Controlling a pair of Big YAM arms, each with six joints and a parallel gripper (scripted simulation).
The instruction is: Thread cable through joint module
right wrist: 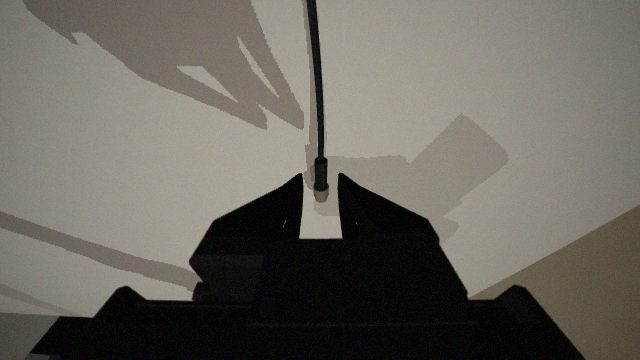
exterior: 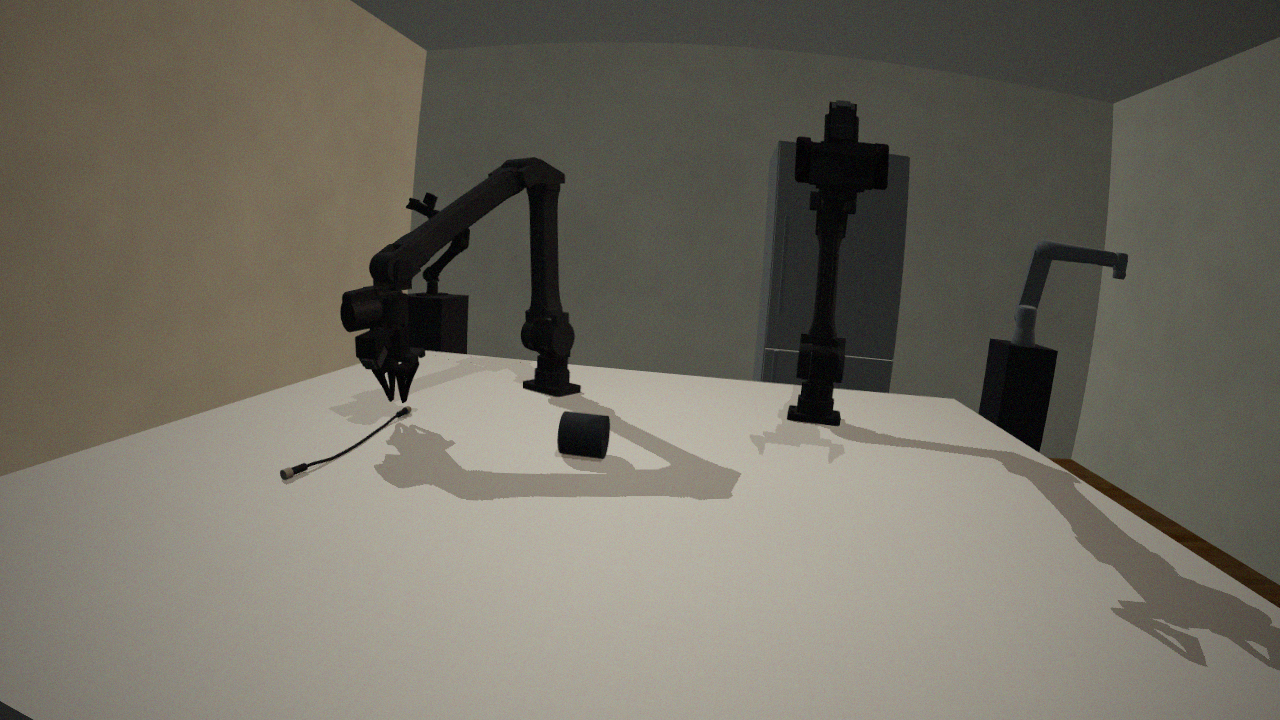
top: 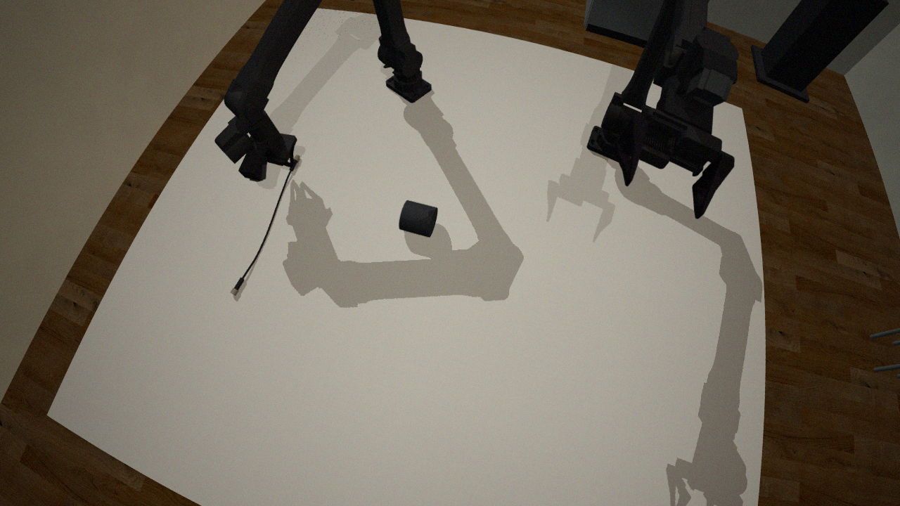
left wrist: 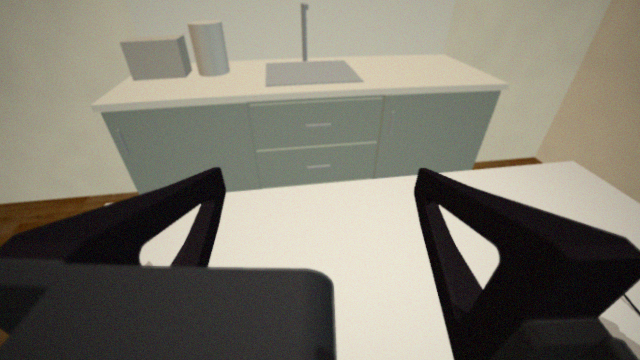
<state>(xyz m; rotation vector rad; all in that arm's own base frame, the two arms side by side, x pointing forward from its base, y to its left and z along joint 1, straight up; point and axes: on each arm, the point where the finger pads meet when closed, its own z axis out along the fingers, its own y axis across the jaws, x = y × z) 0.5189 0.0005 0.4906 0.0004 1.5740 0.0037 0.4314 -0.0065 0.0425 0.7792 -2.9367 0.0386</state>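
Cable (top: 270, 228) (exterior: 344, 452) (left wrist: 631, 303) (right wrist: 319, 100) stretched from 1 to 7 o'clock in the top view, upper connector (top: 294, 163) (exterior: 404, 411) (right wrist: 321, 175) just beneath the nearer right hand (top: 292, 165) (exterior: 396, 399) (right wrist: 320, 174), released, partly parted.

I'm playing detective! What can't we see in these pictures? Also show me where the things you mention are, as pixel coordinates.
- Joint module's (top: 418, 218) (exterior: 583, 434) hole: turned away in the top and exterior views.
- Most of the cable (top: 266, 234) (exterior: 350, 442) (left wrist: 631, 303) (right wrist: 318, 90): cut off by the left wrist picture's edge.
- Plug's tip shape: too small in the exterior view.
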